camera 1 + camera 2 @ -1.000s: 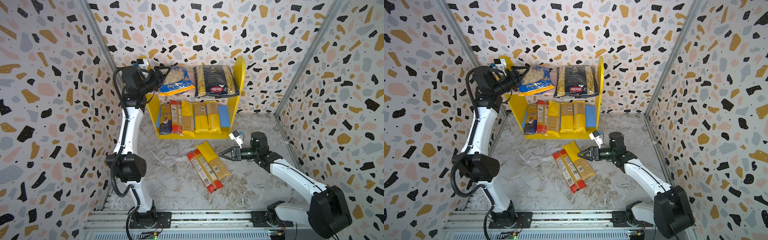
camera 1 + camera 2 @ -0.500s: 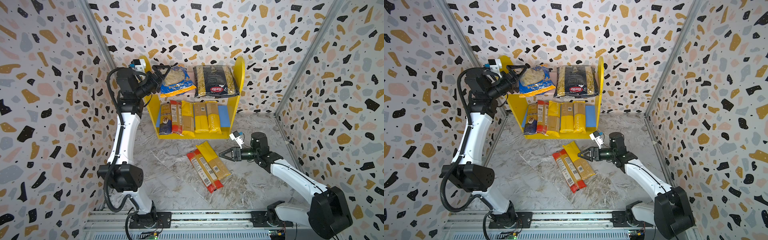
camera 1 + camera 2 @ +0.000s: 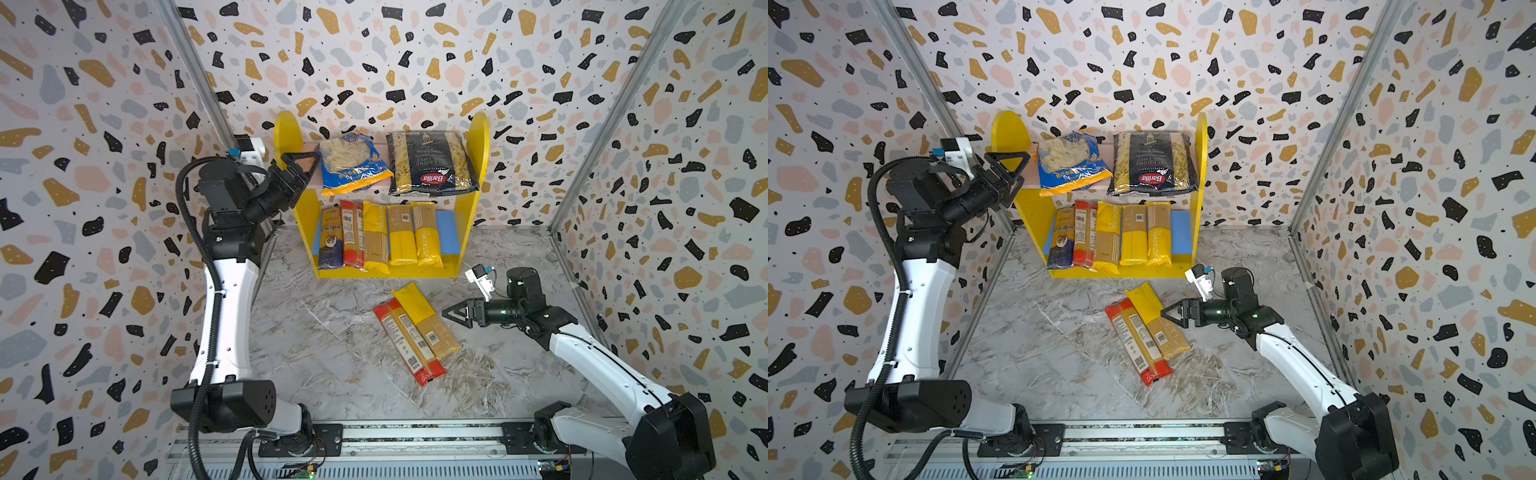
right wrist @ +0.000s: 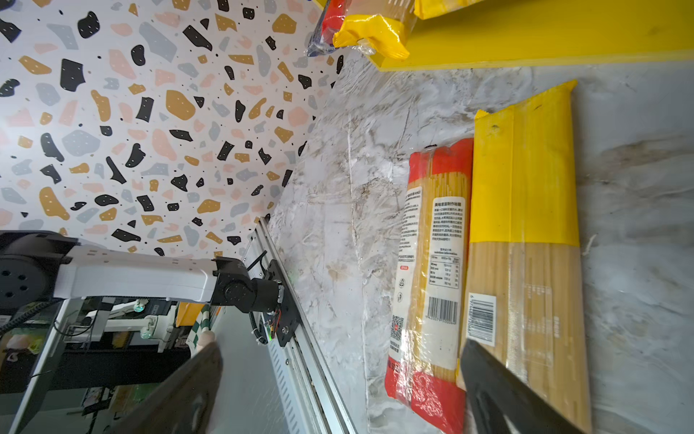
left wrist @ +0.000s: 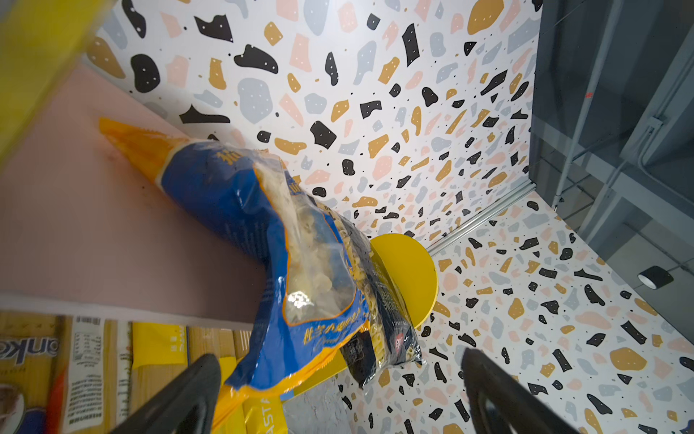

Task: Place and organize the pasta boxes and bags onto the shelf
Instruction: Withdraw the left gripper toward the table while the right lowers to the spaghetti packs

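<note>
Left claw (image 3: 308, 165) gaping, empty, just beside blue-orange bag (image 3: 353, 166) on shelf's (image 3: 478, 137) pink board (image 5: 94, 225); right claw (image 3: 448, 312) gaping, empty, near red pack (image 3: 409, 347) and yellow pack (image 3: 424, 320) on surface (image 3: 332, 332).

On the upper board (image 3: 1030, 178) of the shelf (image 3: 1200, 137) a blue-orange bag (image 3: 1069, 164) and a navy Barilla bag (image 3: 1152, 164) are laid side by side. A red pack (image 3: 1133, 345) and a yellow pack (image 3: 1156, 320) are seen touching on the floor (image 3: 1059, 353). The left gripper (image 3: 1022, 168) and the right gripper (image 3: 1169, 316) are held with jaws spread.
</note>
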Available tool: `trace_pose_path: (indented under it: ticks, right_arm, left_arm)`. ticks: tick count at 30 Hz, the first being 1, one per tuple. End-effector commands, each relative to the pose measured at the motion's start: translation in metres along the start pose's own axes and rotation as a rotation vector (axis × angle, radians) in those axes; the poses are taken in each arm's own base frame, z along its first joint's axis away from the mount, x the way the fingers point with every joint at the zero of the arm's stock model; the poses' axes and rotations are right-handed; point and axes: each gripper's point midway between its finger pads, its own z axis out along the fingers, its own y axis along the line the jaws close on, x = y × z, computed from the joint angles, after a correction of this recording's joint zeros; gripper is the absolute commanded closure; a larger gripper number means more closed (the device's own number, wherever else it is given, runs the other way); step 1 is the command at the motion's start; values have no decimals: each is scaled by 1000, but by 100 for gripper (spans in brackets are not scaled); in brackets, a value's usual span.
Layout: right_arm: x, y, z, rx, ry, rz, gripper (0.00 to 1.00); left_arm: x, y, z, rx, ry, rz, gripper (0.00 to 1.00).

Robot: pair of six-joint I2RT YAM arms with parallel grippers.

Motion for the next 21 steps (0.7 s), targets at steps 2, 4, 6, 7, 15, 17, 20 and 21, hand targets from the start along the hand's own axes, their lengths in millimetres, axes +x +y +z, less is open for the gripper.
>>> trace_pose_path:
  ticks: [2, 4, 6, 7, 15, 17, 20, 21]
  right_arm:
    - [-8, -6, -15, 139, -32, -66, 1]
    - [-5, -19, -18, 225, -27, -65, 1]
    - [0, -29, -20, 286, -24, -64, 1]
    - [3, -34, -21, 322, -23, -62, 1]
    - [37, -48, -5, 458, 38, -94, 1]
    - [44, -53, 0, 475, 51, -86, 1]
    - [54, -62, 7, 508, 71, -87, 1]
    - [57, -65, 9, 522, 77, -91, 1]
  left_arm:
    - [22, -10, -26, 10, 0, 31, 0]
    - [39, -7, -43, -19, 1, 55, 0]
    - [57, 1, -61, -82, 1, 78, 0]
    - [67, 11, -73, -143, 0, 97, 0]
    - [173, 87, -144, -386, 63, 86, 0]
    - [194, 101, -150, -390, 82, 50, 0]
    - [218, 115, -156, -385, 103, 23, 0]
    - [223, 119, -158, -392, 107, 22, 0]
